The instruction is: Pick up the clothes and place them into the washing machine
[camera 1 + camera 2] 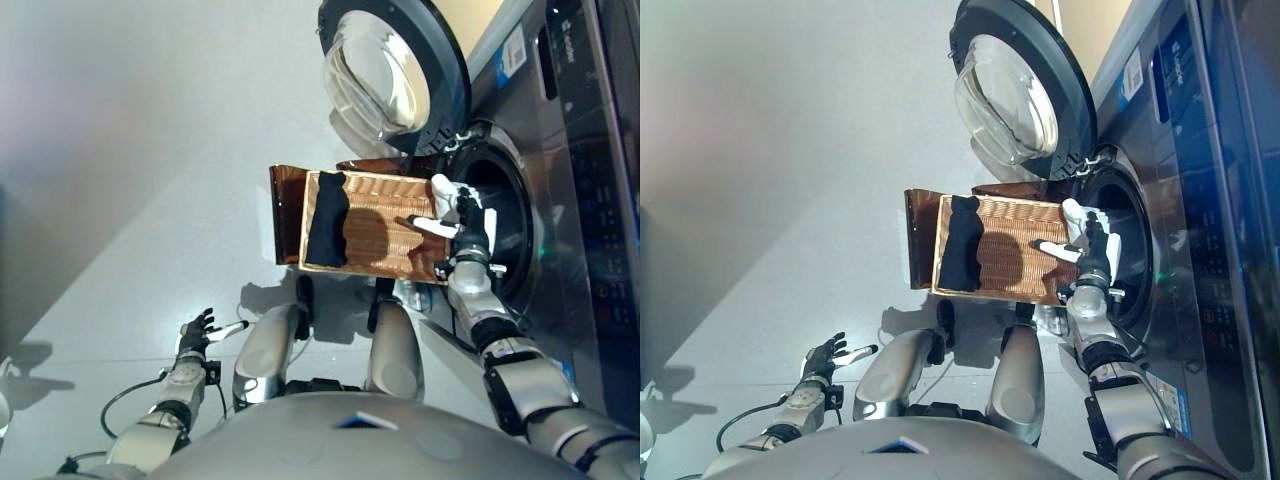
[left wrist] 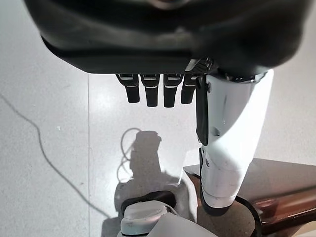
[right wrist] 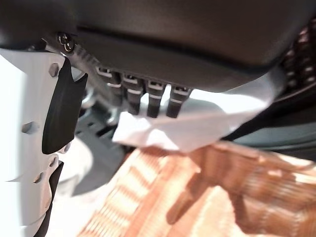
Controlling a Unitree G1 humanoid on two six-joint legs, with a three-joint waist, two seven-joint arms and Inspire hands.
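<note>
left hand point(image 1: 197, 331) hangs low by the floor point(image 1: 120, 180), fingers relaxed and empty, clear of the work. right hand point(image 1: 463, 215) sits at the washing machine point(image 1: 560, 180) door opening, fingers spread open at a white cloth point(image 3: 197, 126), apparently to feed it in. black garment point(image 1: 327, 220) lies in the wicker basket point(image 1: 385, 262) just beside the opening.

A woven brown basket point(image 1: 385, 235) is sitting raised above the grey floor point(image 1: 130, 150), just beside the right hand, well apart from the left hand.
</note>
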